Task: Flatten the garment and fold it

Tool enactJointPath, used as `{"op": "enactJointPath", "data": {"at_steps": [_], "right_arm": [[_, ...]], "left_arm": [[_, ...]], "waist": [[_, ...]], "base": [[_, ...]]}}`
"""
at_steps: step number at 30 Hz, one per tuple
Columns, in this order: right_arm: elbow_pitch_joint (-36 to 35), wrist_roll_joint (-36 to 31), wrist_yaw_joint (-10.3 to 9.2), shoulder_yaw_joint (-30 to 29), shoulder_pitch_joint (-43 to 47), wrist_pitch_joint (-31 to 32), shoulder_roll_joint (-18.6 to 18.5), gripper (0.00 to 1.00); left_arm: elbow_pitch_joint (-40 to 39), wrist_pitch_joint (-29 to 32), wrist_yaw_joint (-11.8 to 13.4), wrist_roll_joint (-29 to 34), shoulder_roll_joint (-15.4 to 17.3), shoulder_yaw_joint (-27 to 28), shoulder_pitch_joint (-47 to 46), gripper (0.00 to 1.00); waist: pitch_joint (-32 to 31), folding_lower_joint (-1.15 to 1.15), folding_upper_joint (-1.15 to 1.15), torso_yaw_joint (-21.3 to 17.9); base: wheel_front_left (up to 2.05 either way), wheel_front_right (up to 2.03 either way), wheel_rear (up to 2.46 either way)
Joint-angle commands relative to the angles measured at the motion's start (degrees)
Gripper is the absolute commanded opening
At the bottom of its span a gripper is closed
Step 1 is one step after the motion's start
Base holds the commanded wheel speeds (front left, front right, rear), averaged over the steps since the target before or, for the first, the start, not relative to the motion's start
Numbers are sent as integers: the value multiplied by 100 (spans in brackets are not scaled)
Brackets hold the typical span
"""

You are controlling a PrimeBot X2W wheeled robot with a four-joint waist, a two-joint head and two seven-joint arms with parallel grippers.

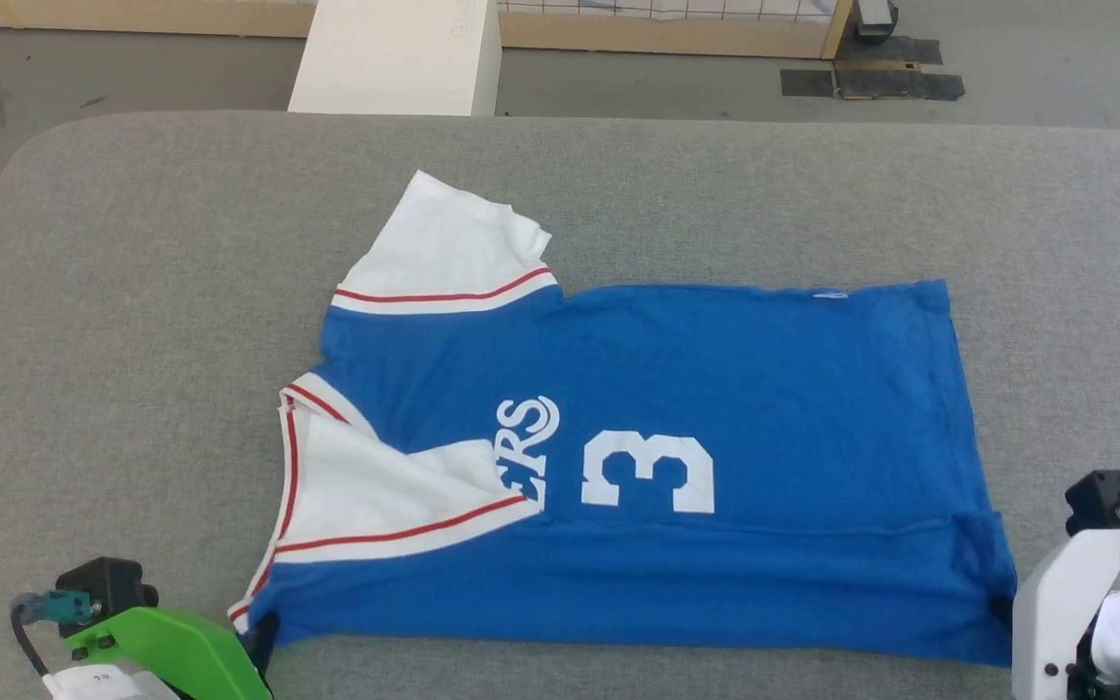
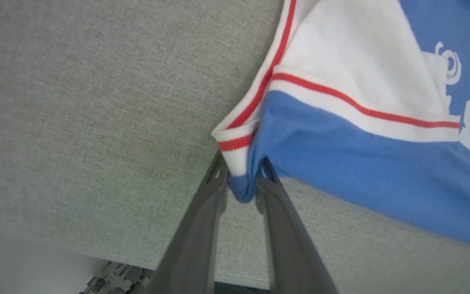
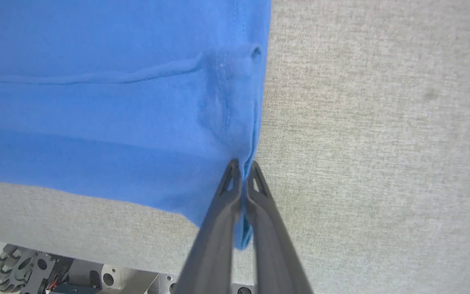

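The garment [image 1: 716,389] lies spread on the grey padded table [image 1: 132,292], blue body with a white "3" facing up. One white sleeve sticks out at the far left; the other is folded in over the chest. My left gripper [image 1: 263,627] is at the near-left collar corner. In the left wrist view the left gripper [image 2: 242,171] has the striped corner of the garment [image 2: 361,163] bunched between its slightly parted fingers. My right gripper [image 1: 1002,608] is at the near-right hem corner. The right wrist view shows the right gripper [image 3: 243,169] pinched tight on the blue edge of the garment [image 3: 116,122].
The table's near edge runs just below both grippers. Beyond its far edge stand a white block [image 1: 395,58] and a wooden-framed grid panel [image 1: 677,29] on the floor, with dark tape patches [image 1: 871,83]. My wheeled base [image 3: 10,269] shows under the table edge.
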Motion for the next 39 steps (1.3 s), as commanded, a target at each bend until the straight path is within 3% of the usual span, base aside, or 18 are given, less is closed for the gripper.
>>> {"op": "enactJointPath", "data": {"at_steps": [1,5,9,14,19,24,28,33,39], "right_arm": [[43,-44,-11,-57,53,-81,8,100],[-92,71,-11,-165,-64,-357,87,100],[-454,127,-11,-366,-358,-852,159,100],[-473,-45,-11,-417,-792,-1308,160,100],[-152,-122,-11,-365,-1434,-1467,95,100],[16,-186,-11,-173,-2069,-1435,-3,100],[3,-230,-11,13,-2459,-1349,-36,100],[-64,-269,-11,167,-2775,-1281,-22,100],[-138,-320,-11,306,-2973,-1236,24,100]], "left_arm": [[57,-2,34,-35,20,39,21,100],[-137,-118,47,88,200,194,-104,100],[-545,-667,-153,546,477,374,-510,100],[-345,-1445,-608,1038,459,271,-1296,100],[545,-1841,-1168,1353,212,-153,-2461,100],[1699,-1588,-1643,1393,-62,-520,-3839,100],[2607,-1234,-1881,1395,-233,-670,-5000,100],[3484,-624,-2047,1463,-412,-896,-6270,100],[4219,624,-2092,1600,-523,-1334,-7281,100]], "waist": [[-27,0,0,1],[-115,0,0,-14],[-164,0,0,-23],[-97,0,0,-42],[247,0,0,-70],[816,0,0,-143],[1310,0,0,-246],[1804,0,0,-372],[2214,0,0,-488]], "base": [[0,0,0],[0,0,0],[0,0,0],[0,0,0],[0,0,0],[0,0,0],[0,0,0],[0,0,0],[0,0,0]]}}
